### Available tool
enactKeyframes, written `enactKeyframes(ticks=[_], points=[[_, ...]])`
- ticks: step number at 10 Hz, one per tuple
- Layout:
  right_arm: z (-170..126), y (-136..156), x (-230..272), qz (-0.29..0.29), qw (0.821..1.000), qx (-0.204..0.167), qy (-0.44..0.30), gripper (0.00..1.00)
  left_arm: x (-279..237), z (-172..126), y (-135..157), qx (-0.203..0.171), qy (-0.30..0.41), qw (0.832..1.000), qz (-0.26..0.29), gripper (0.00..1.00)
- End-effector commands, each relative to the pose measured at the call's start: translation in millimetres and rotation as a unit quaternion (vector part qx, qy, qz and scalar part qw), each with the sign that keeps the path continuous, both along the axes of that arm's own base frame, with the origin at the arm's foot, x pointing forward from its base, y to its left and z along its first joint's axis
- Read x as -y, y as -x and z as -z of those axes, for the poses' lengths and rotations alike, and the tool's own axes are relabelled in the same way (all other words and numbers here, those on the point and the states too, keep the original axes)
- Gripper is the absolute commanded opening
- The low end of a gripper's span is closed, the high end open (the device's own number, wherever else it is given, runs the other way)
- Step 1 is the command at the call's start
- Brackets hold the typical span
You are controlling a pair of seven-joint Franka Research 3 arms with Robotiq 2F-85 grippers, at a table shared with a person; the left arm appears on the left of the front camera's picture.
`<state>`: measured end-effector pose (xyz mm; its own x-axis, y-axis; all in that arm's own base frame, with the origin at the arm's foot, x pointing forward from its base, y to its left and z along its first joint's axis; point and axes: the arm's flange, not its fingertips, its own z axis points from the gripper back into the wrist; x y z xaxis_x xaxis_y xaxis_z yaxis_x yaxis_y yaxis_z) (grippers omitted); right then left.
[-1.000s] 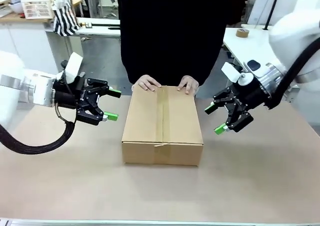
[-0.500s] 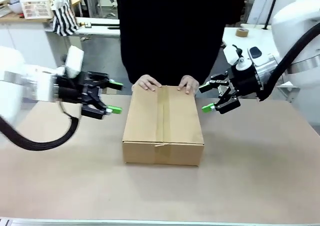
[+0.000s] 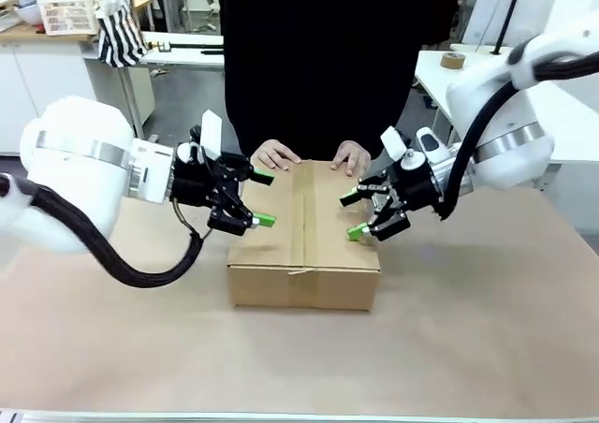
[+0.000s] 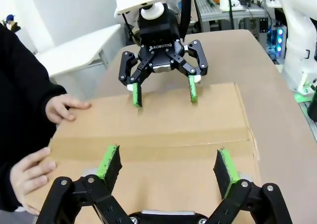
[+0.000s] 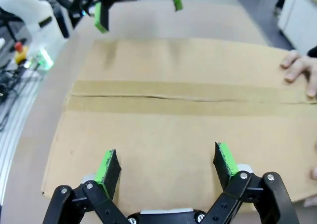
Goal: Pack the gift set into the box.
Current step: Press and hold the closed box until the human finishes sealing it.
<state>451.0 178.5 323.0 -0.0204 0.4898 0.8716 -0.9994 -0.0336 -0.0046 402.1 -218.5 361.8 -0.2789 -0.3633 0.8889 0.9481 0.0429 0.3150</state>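
Front view: on the brown table, the box sits mid-frame, flaps closed, with a person's hands on its far edge. The left gripper and right gripper flank its top, jaws spread. Wrist views: both hover above the lid, empty. An uneven push could skid the box or nip those hands.

glossy white shells, rounded, with a brushed silver ring at each wrist. a thick black cable loops under the left arm; another crosses the right arm. the left gripper and right gripper are black linkages with green pads and silver pivot screws; the right is lettered "robotiq" in white. the person wears black, with long sleeves.
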Motion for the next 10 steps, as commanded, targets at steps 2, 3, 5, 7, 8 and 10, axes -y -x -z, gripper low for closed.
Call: enactKeyframes(ticks=[2,3,5,7,8,10], points=[[2,-4,-2,-0.001,1.000,-0.002,0.003,1.00,-1,49,-14,-0.015,-0.012,1.000,-0.004,1.00],[2,-5,-3,-0.004,1.000,-0.001,0.001,1.00,-3,56,-14,-0.028,-0.021,0.999,0.004,1.00],[2,-5,-4,-0.011,1.000,-0.005,-0.007,1.00,-7,65,-14,-0.055,-0.028,0.998,0.003,1.00],[1,-3,-1,-0.004,1.000,-0.005,-0.006,1.00,-5,48,-13,-0.056,-0.013,0.998,-0.002,1.00],[1,-3,-1,-0.004,1.000,-0.005,-0.006,1.00,-5,48,-13,-0.056,-0.013,0.998,-0.002,1.00],[1,-3,-1,-0.004,1.000,-0.005,-0.006,1.00,-5,48,-13,-0.056,-0.013,0.998,-0.002,1.00]])
